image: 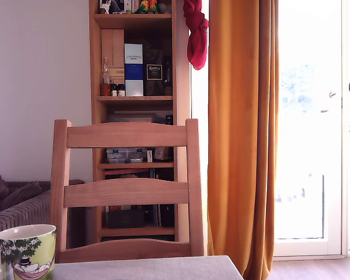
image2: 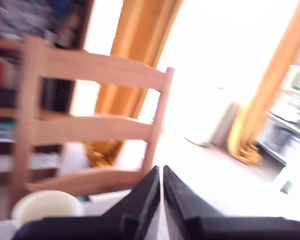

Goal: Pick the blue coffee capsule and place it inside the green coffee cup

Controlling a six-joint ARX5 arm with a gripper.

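Above, the black pincer (image2: 161, 172) shows in the blurred wrist view with its two fingers pressed nearly together, a thin slit between them and nothing visible in it. Beside and beyond it stands the light yellow-green ceramic mug with white rim and leaf print (image: 25, 251) on the grey bench (image: 163, 268), before a wooden slatted chair (image: 127, 192); no blue capsule can be made out.

Green coffee cup (image: 26, 252): upright on table, exterior view's lower left, leaf print and cartoon figure facing camera.
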